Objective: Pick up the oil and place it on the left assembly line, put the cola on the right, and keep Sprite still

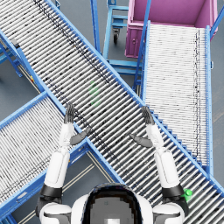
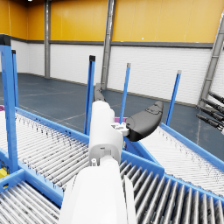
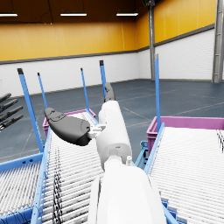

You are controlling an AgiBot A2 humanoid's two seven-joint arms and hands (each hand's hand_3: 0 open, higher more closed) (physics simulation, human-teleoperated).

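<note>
Two white forearms rise over the central roller conveyor point(image 1: 109, 105), nearest the viewer. Beside the right elbow, on that conveyor's near end, sits a small bright green object point(image 1: 188, 193), too small to identify. Left hand point(image 1: 70, 127) and right hand point(image 1: 148, 129) hover above the conveyor's middle, fingers straight, thumbs spread, holding nothing. Farther up the conveyor lies a faint green smear point(image 1: 94, 94), possibly Sprite; I cannot tell. No oil or cola shows anywhere. Left assembly line point(image 1: 26, 140) and right assembly line point(image 1: 175, 78) flank the conveyor; a purple bin point(image 1: 175, 13) stands beyond it. Risk: a sweeping arm could knock a green item that must stay still, sending it along the rollers.
</note>
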